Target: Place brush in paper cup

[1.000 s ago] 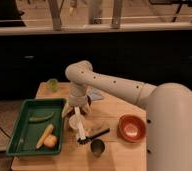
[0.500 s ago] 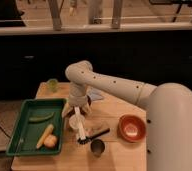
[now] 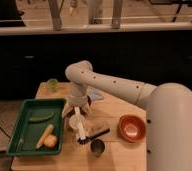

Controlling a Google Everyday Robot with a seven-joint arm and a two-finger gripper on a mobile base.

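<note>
The paper cup is a low white cup on the wooden table, just right of the green tray. The brush is a slim white stick that slants from under the gripper, across the cup, down to a dark bristle tip near the table's front. My gripper hangs straight down from the white arm, directly above the cup and at the brush's upper end. The gripper is open and the brush is not held.
A green tray at the left holds a green vegetable, a yellow piece and an orange fruit. A tan block with a black handle lies right of the cup. A metal cup, a red bowl and a green cup also stand on the table.
</note>
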